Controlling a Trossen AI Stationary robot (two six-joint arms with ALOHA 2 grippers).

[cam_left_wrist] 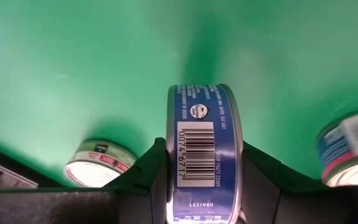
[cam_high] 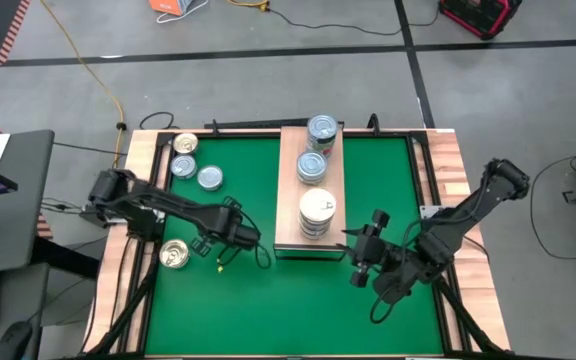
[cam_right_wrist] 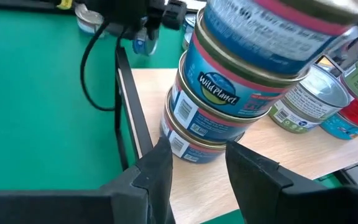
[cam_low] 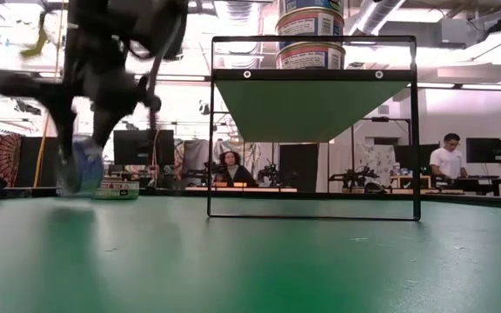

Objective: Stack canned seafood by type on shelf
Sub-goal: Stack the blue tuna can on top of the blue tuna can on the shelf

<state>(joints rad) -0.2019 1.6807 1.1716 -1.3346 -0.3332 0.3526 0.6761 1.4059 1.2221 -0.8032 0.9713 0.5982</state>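
Left hand [cam_left_wrist: 201, 186]: closed on a blue tin [cam_left_wrist: 202, 149] held on edge, low over the green surface [cam_high: 268, 300]
Right hand [cam_right_wrist: 197, 158]: half open, empty, at the shelf [cam_right_wrist: 278, 171] by a tin stack [cam_right_wrist: 229, 93]

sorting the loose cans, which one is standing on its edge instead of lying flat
The blue can between the left gripper fingers: it stands on its rim, barcode side showing. The other loose cans lie flat on the green mat.

Open green mat [cam_high: 268, 310] lies before the shelf [cam_high: 290, 190]; stacked cans [cam_high: 317, 212] crowd its top.
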